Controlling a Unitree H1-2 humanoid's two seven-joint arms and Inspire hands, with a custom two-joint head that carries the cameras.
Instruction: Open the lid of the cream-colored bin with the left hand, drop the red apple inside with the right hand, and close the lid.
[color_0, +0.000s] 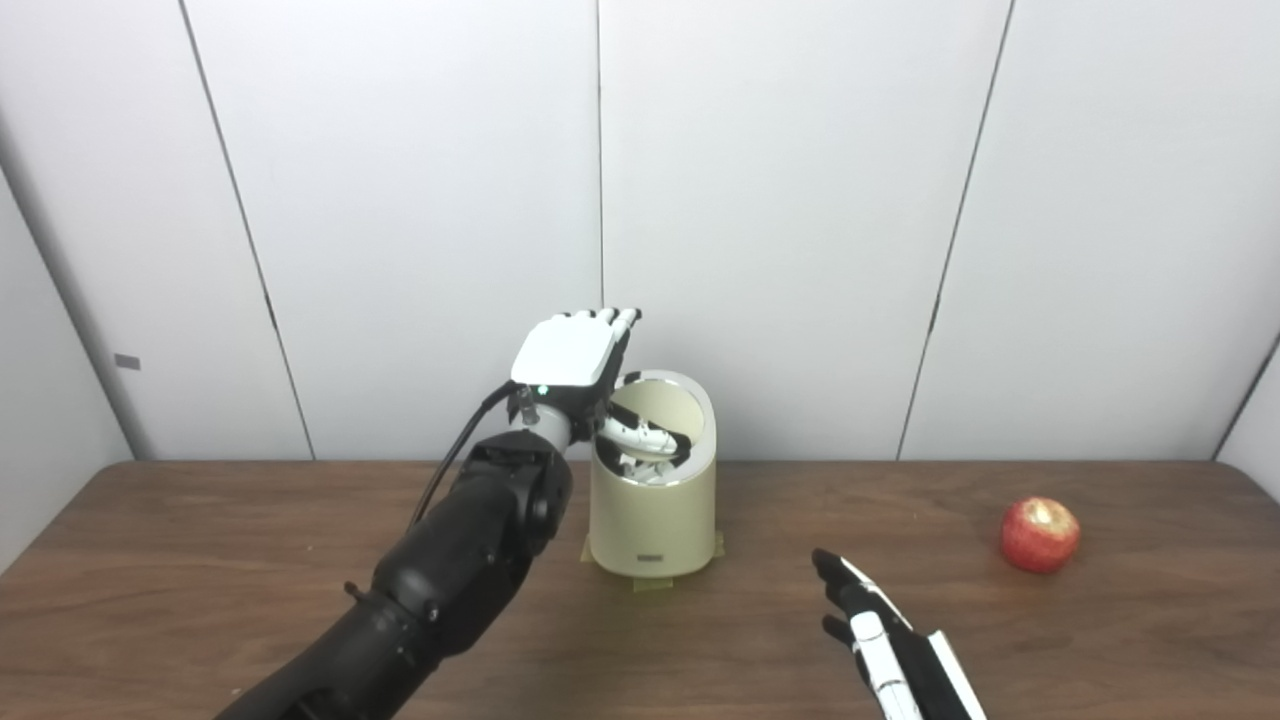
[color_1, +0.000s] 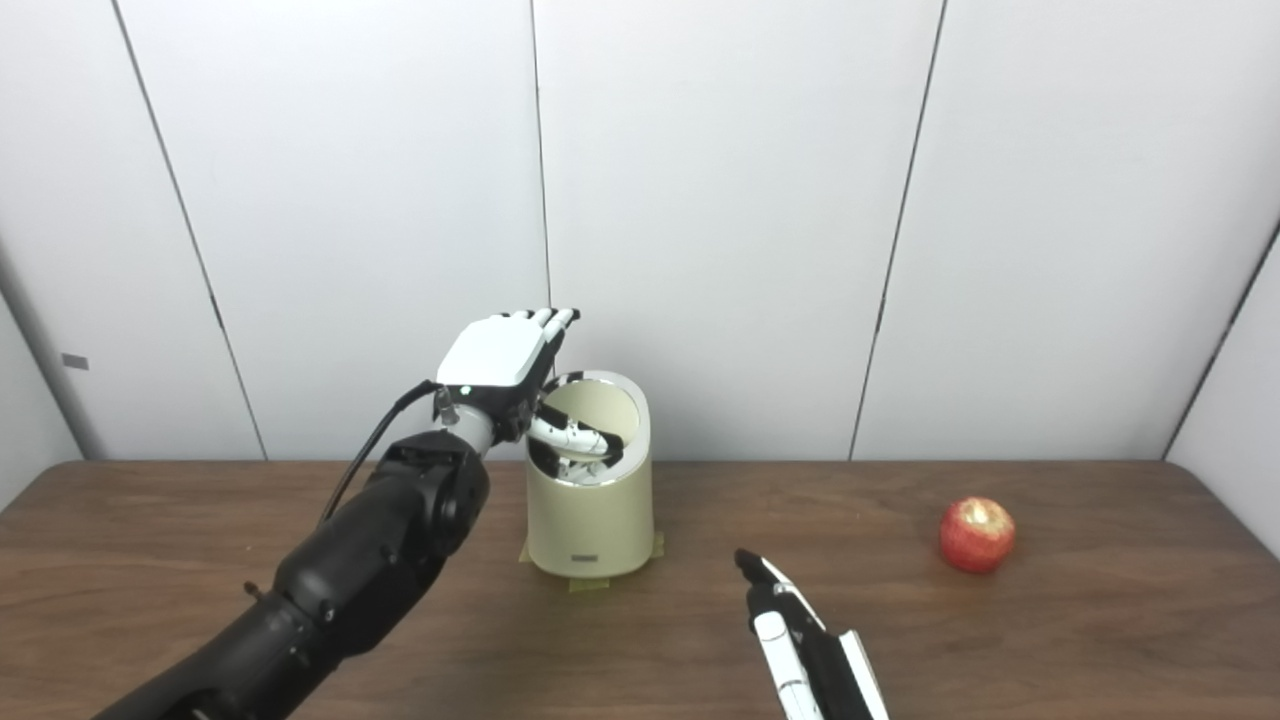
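The cream-colored bin (color_0: 652, 520) stands at mid-table near the back wall. Its lid (color_0: 690, 405) is tipped up toward the back, so the pale opening shows. My left hand (color_0: 572, 352) is raised at the bin's upper left edge with its fingers (color_0: 608, 318) pointing forward, about level; its thumb reaches across the opening, in front of the raised lid. Whether the fingers touch the lid is hidden. The red apple (color_0: 1040, 535) lies on the table far to the right. My right hand (color_0: 880, 640) hovers low near the front edge, fingers stretched out and empty, well to the left of the apple.
The brown wooden table (color_0: 200, 580) ends at a white panelled wall (color_0: 800, 200) just behind the bin. Yellowish tape (color_0: 655, 582) shows under the bin's base. My black left forearm (color_0: 450, 560) slants across the table's left half.
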